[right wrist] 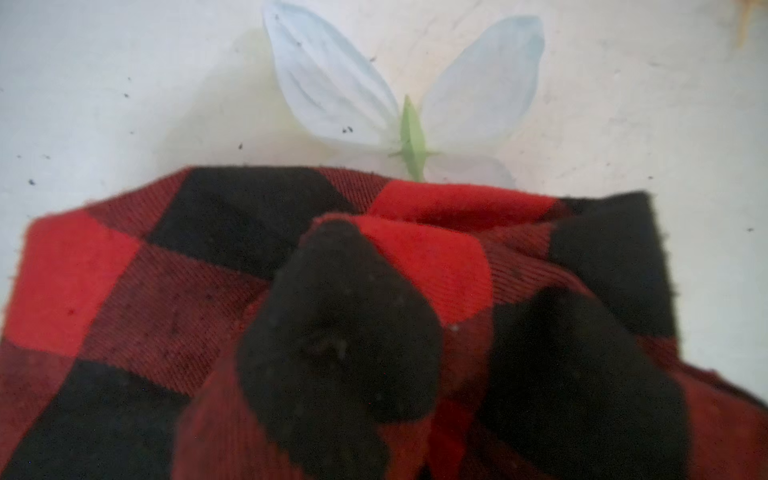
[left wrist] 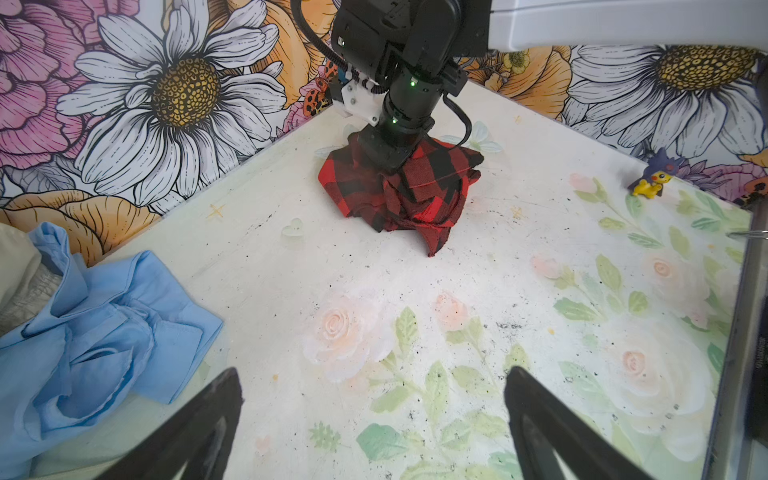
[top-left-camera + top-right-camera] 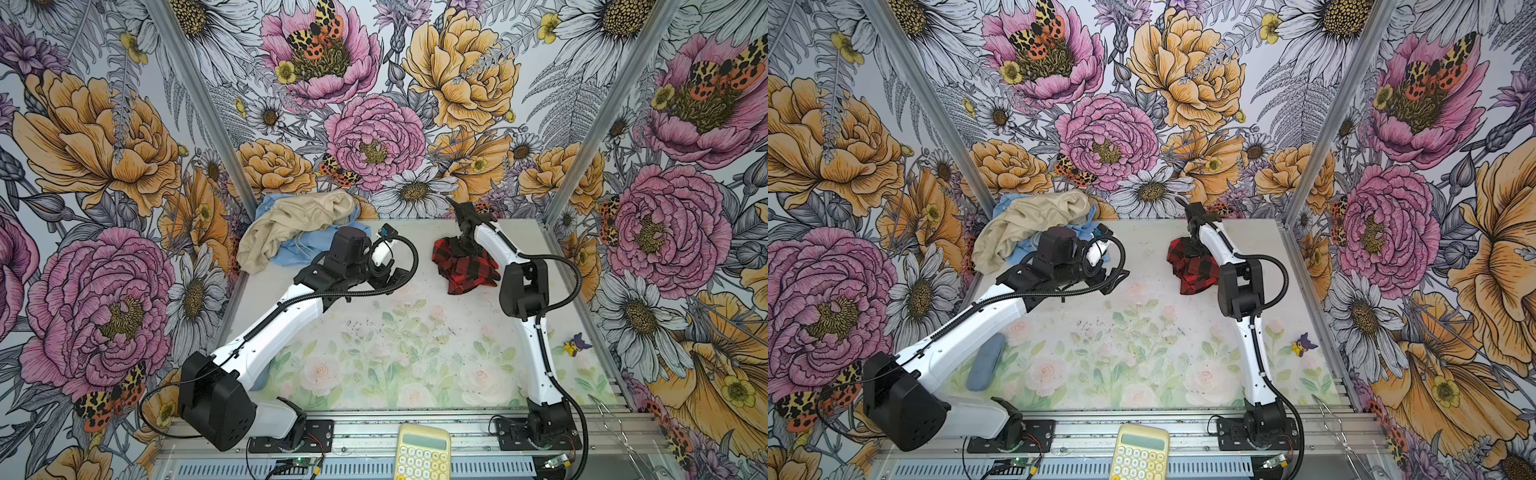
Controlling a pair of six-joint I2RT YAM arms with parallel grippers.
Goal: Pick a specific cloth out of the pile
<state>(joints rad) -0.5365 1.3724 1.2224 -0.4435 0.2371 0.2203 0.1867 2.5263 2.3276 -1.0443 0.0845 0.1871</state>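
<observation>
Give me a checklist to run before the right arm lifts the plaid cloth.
1. Target: the plaid cloth is red-and-black check, not beige or blue: ok.
2. Grip: right gripper shut on the plaid cloth, a fold pinched between its fingers: ok.
3. Separation: the plaid cloth lies apart from the pile, with bare table between them: ok.
4. Other arm: left gripper open, empty and clear of the plaid cloth: ok.
5. Lift: the plaid cloth is off the table: not ok, it lies bunched on it.
6. Hold firm enough to last through a lift: cannot tell.
</observation>
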